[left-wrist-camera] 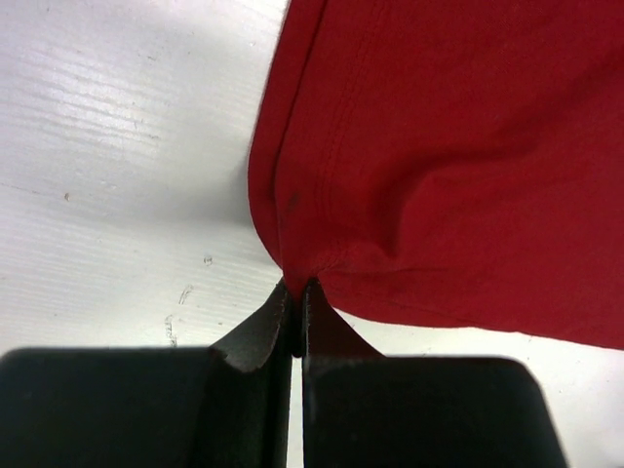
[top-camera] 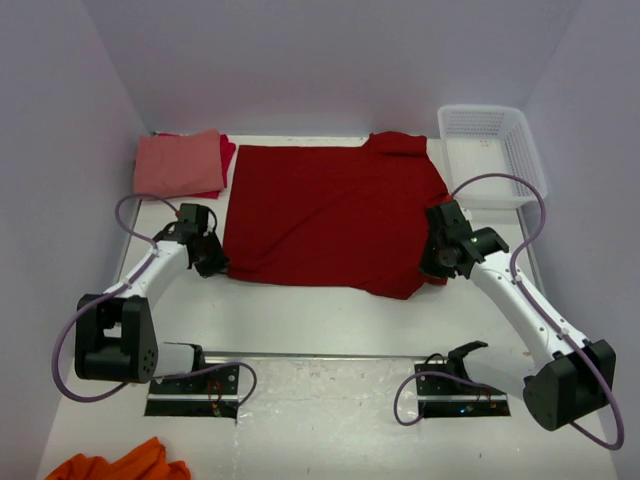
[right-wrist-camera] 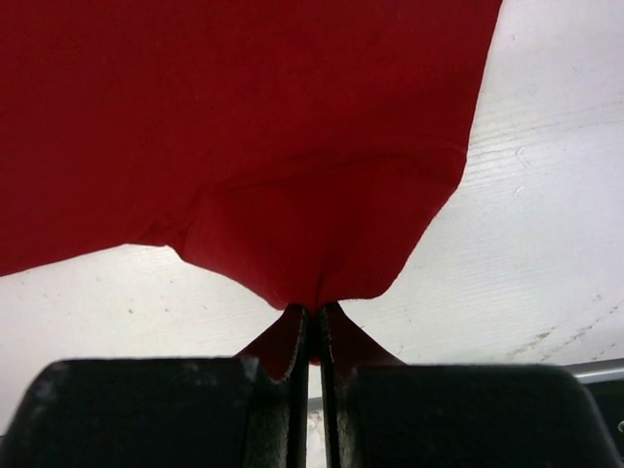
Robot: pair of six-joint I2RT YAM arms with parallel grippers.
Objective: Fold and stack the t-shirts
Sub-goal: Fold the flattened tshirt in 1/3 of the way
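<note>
Big dark red t-shirt [top-camera: 330,215]: spread flat across the middle of the counter [top-camera: 320,320], one sleeve bunched toward the far right corner. The near side is lifted slightly at both near corners.

Left claw [left-wrist-camera: 295,294]: closed, with the shirt's near left corner pinched between the fingertips. In the left wrist view the cloth is drawn into a small gathered peak at the tips, and the bottom hem runs away from it.

Right claw [right-wrist-camera: 314,314]: closed on the shirt's near right corner. The fabric is pulled to a point between the tips, and bare counter is seen to either side.

Salmon-pink t-shirt [top-camera: 180,163]: folded, at the far left corner of the counter, well apart from both claws. Brighter red t-shirt [top-camera: 229,155]: lying under it, seen only as a strip along the right and near sides.

White basket [top-camera: 490,150]: at the far right corner, just beside the bunched sleeve.

Orange cloth [top-camera: 120,465]: at the near left edge, partly cut off by the frame.
</note>
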